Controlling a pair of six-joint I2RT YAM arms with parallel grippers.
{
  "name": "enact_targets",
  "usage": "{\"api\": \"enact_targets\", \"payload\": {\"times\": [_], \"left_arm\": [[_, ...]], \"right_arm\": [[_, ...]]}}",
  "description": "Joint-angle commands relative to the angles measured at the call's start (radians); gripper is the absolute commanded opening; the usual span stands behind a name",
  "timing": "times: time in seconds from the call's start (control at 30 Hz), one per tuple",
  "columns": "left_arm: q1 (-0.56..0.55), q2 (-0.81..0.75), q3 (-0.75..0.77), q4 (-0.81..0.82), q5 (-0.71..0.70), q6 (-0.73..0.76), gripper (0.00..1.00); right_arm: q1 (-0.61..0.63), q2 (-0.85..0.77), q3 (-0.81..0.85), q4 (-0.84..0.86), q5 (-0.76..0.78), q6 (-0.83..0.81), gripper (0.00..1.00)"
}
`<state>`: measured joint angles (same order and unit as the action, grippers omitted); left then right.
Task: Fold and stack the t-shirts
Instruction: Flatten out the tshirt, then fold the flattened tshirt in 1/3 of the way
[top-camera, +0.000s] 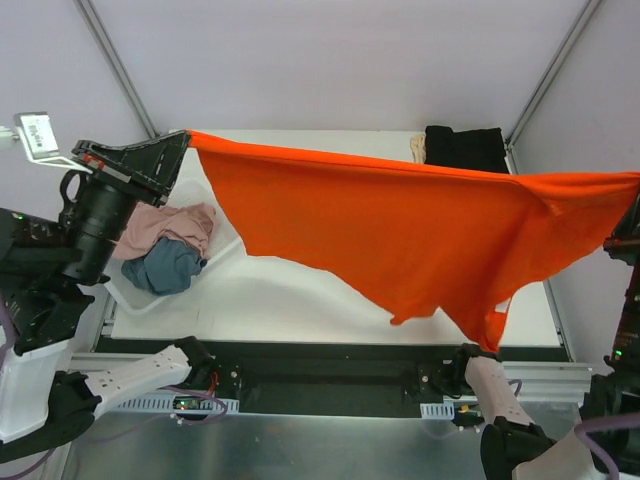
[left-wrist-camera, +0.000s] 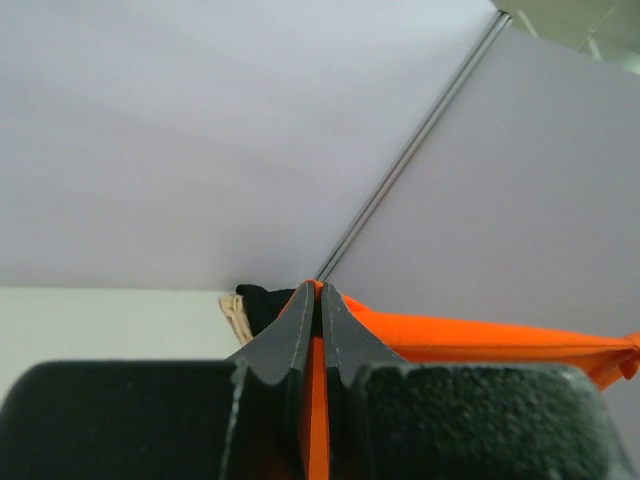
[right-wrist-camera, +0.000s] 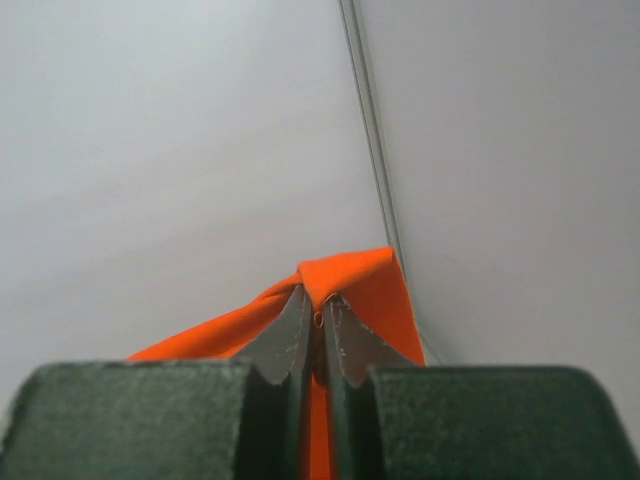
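Top external view: the orange-red t-shirt (top-camera: 400, 240) hangs spread in the air between the left gripper (top-camera: 186, 138) and the right gripper (right-wrist-camera: 320, 300), above the table (top-camera: 300, 290). The step in hand appears to be the spreading that precedes laying the garment flat. To do it well, both arms should probably descend together at equal height with the top edge taut, so that the loose lower edge meets the table first and the cloth is drawn back over it without bunching. The drop should also land clear of the white tub (top-camera: 232, 240) and of the black t-shirt (top-camera: 465, 148), which lies at the far edge beside a cream-beige t-shirt (top-camera: 418, 148). Each wrist view shows jaws pressed together on a pinch of orange cloth, with nothing else held. The garment is bright, plain and soft. Its upper edge runs nearly straight from far left to right with a slight sag, while the lower edge falls unevenly, deepest toward the right, where a small flap dangles near the front. A dusty pink t-shirt (top-camera: 165, 225) and a grey-blue t-shirt (top-camera: 165, 268) lie crumpled in the tub.
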<state>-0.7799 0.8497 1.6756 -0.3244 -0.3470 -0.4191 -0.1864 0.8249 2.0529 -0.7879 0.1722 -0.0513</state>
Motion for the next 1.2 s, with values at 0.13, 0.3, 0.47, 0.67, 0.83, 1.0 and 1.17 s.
{"api": "enact_targets", "payload": {"times": [0.13, 0.3, 0.47, 0.67, 0.83, 1.0, 1.17], "left_arm": [[-0.001, 0.043, 0.091, 0.036, -0.078, 0.16, 0.0], [0.002, 0.247, 0.082, 0.036, -0.383, 0.249, 0.0], [0.147, 0.506, -0.013, 0.016, -0.37, 0.144, 0.0], [0.324, 0.822, -0.096, -0.004, -0.109, 0.003, 0.0], [0.326, 1.119, 0.05, -0.016, -0.021, 0.037, 0.0], [0.326, 1.221, 0.122, -0.028, -0.033, 0.04, 0.0], [0.327, 1.236, 0.115, -0.041, -0.078, 0.057, 0.0]], "right_arm": [[-0.005, 0.063, 0.066, 0.05, -0.068, -0.182, 0.06], [-0.004, 0.175, -0.083, 0.102, -0.217, -0.156, 0.08], [-0.004, 0.338, -0.322, 0.225, -0.319, -0.104, 0.12], [0.079, 0.667, -0.536, 0.286, -0.197, -0.161, 0.12], [0.189, 0.982, -0.381, 0.187, 0.016, -0.235, 0.1], [0.254, 1.141, -0.263, 0.127, 0.09, -0.237, 0.1], [0.26, 1.106, -0.326, 0.131, 0.107, -0.156, 0.1]]}}
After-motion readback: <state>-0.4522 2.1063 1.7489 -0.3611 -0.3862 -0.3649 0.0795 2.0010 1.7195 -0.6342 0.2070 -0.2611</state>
